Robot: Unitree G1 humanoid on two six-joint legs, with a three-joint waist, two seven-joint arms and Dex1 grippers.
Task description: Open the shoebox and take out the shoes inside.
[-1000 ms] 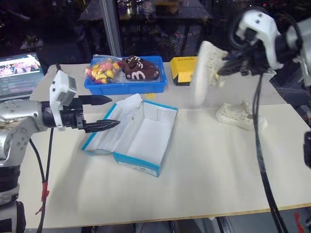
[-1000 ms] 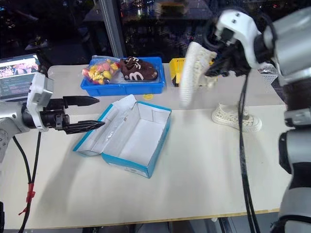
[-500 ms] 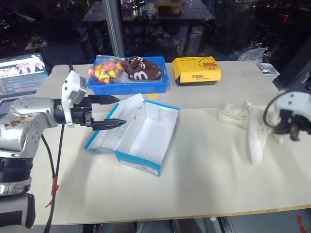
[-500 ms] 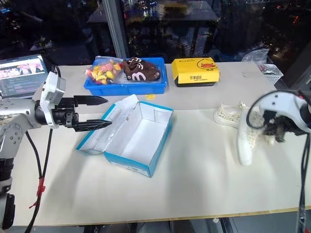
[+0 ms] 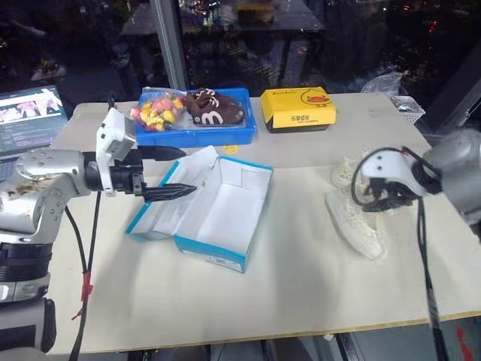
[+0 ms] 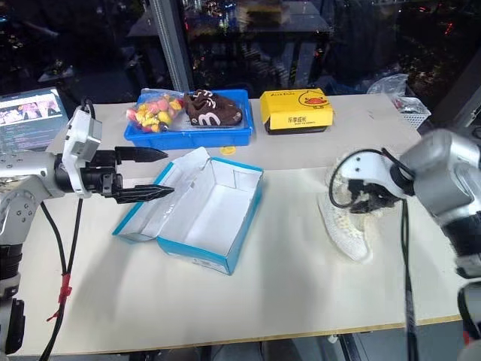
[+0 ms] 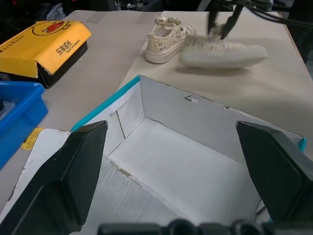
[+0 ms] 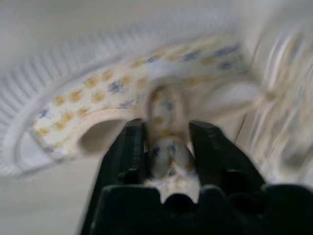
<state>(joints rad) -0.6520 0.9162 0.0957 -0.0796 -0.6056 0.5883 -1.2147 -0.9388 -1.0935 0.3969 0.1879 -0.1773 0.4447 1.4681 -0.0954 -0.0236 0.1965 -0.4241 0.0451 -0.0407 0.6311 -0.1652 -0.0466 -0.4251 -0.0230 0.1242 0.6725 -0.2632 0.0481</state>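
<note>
Bright blue cardboard shoebox (image 5: 214,210) lies open at centre-left of the frame on the cream table (image 5: 301,286), lid folded flat, white interior bare. Left gripper (image 5: 174,171) hovers at its lid edge, black fingers spread wide, holding nothing. One cream knit mesh shoe rests on the table at right, the other is tilted just above it, both well apart from the box. Right gripper (image 8: 168,147) sits on the nearer shoe, its fingers parted around the heel tab; whether it grips cannot be told.
</note>
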